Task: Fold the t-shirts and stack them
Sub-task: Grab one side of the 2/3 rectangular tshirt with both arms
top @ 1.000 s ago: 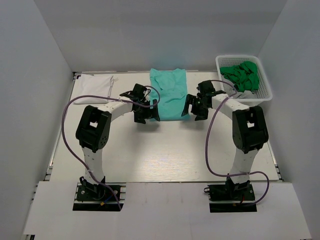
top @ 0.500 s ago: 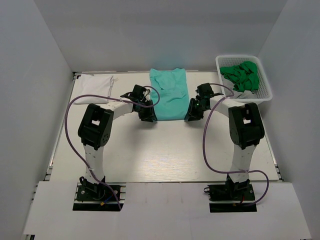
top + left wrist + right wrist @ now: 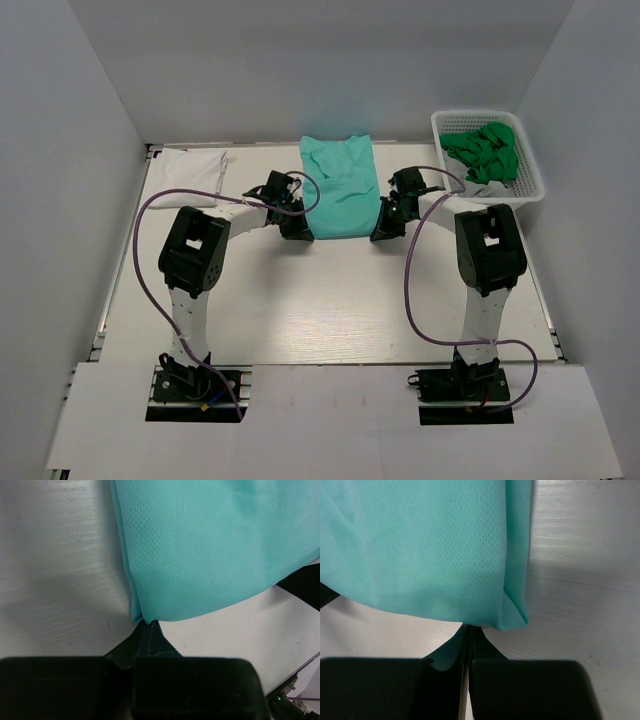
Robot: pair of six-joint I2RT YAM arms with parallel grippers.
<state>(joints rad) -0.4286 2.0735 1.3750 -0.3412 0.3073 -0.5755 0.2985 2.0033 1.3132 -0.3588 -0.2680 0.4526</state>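
Teal t-shirt (image 3: 340, 190), soft short-sleeved cloth folded to a narrow oblong, lies flat at the far middle of the pale wood-grain bench (image 3: 320, 300). Its long axis runs 12 to 6 o'clock in the top view, with the neckline toward 12 and the hem toward 6.

The left hand (image 3: 296, 229) is at the hem's 7 o'clock corner. The right hand (image 3: 384, 228) is at its 5 o'clock corner.

The top view does not resolve the fingers. The left wrist view shows the left hand (image 3: 146, 629) clenched, its tips meeting on the corner of the teal t-shirt (image 3: 200, 545), with bare bench (image 3: 60, 580) beside it. The right wrist view shows the right hand (image 3: 468, 631) likewise clenched, a sliver of pale bench showing between its fingers, below the doubled side fold of the teal t-shirt (image 3: 420, 545). Both wrist views show the fine mesh weave of the cloth.

Only the top view shows the rest. A folded white cloth shirt (image 3: 187, 163) lies at 10 o'clock. A white plastic mesh basket (image 3: 532, 160) at 2 o'clock holds crumpled bright green shirts (image 3: 485, 148).

One second earlier both hands stood slightly higher with fingers spread, off the corners. They have since closed in on the hem. The teal t-shirt has not shifted.
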